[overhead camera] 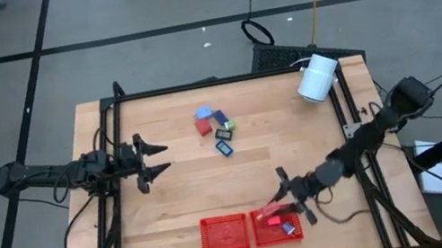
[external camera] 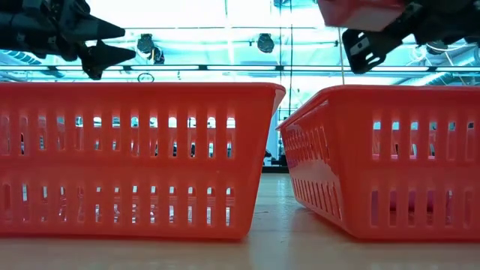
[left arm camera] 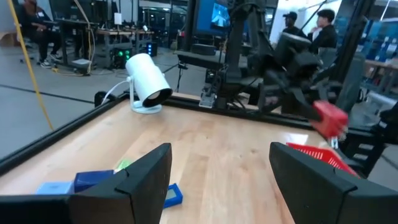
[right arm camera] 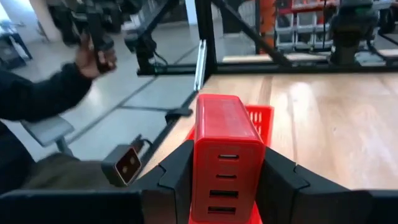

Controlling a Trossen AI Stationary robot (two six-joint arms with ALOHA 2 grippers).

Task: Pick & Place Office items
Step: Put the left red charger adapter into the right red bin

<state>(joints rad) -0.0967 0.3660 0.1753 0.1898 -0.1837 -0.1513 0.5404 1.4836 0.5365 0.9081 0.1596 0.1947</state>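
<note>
Nearest the low camera I've got the two red mesh trays: left tray (external camera: 135,157) and right tray (external camera: 390,157), side by side on the table (overhead camera: 170,197) at its near edge, small gap between them.

Right gripper (overhead camera: 275,215) is clamped on a red block (right arm camera: 224,162), a charger-like piece with a row of ports on the face toward the wrist cam. Fingers grip it on both sides. High view puts it over the right tray (overhead camera: 277,226), held above the rim, not down inside. Low view agrees: the red block (external camera: 358,12) sits above the tray wall at the top of the frame. A blue piece (overhead camera: 288,229) already lies in that tray.

Left gripper (overhead camera: 153,161) hangs over the table's left side, fingers spread, nothing between them.

Remaining office items (overhead camera: 216,127) are clustered mid-table toward the far edge: light blue, red, dark blue, green, plus a black-framed piece (overhead camera: 224,148) and a blue-framed one a bit nearer. All well apart from both grippers.

White cylinder (overhead camera: 318,78) rests at the far right corner.

Right wrist cam shows a person's arm in a dark sleeve (right arm camera: 37,93) beyond the table edge, hand raised.
</note>
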